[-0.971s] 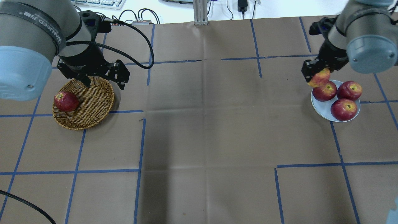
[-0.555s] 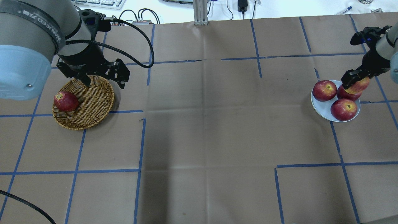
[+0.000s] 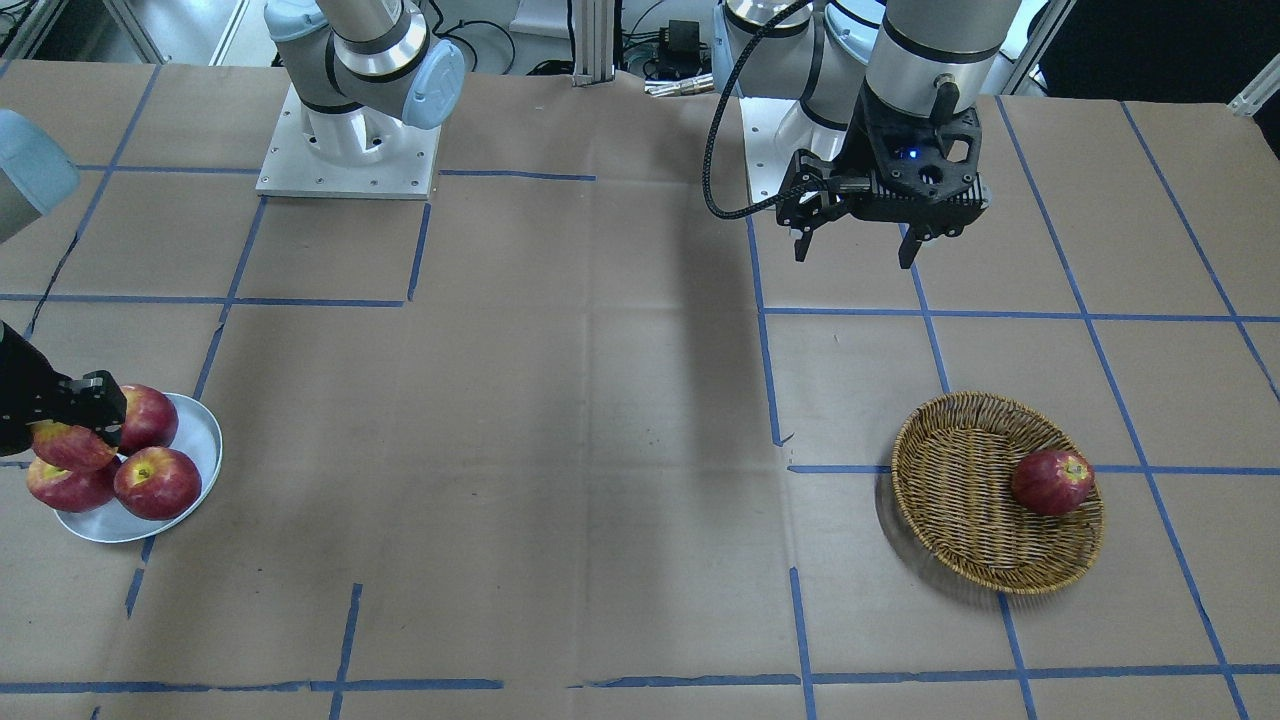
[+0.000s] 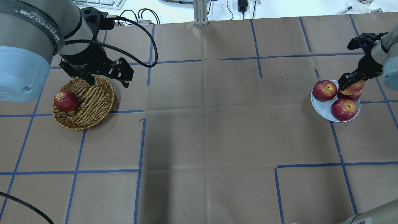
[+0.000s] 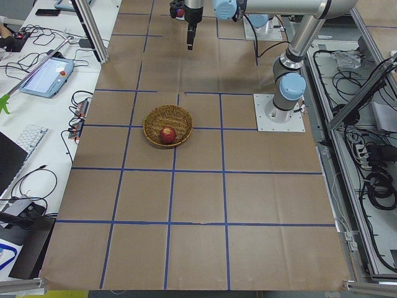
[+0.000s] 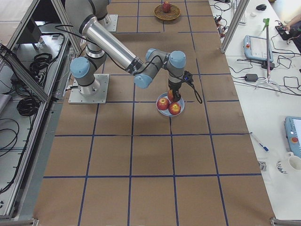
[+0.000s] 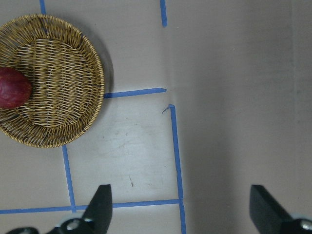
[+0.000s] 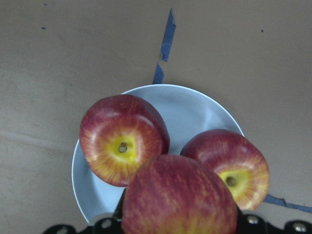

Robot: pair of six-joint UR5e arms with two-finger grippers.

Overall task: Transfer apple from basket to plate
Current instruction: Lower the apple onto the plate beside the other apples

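Observation:
My right gripper (image 4: 349, 82) is shut on the pale, yellow-streaked apple (image 4: 355, 88) and holds it over the white plate (image 4: 321, 107), right above one of three dark-red apples (image 4: 324, 90) lying there. The right wrist view shows the held apple (image 8: 178, 200) close above the plate (image 8: 195, 109). In the front view the apple (image 3: 68, 447) sits over the plate (image 3: 195, 440). I cannot tell if it touches the apple beneath. The wicker basket (image 4: 93, 104) holds one deep-red apple (image 4: 66, 101). My left gripper (image 4: 108, 81) is open and empty high above the table near the basket.
Brown paper with a blue tape grid covers the table (image 4: 205, 130). The left arm's black cable (image 4: 136, 59) loops above the basket. The arm bases (image 3: 345, 150) stand at the robot's side of the table.
My right gripper carried the streaked apple from the plate's far-left edge across to its right side and came down slightly. The left gripper shifted slightly and stayed open.

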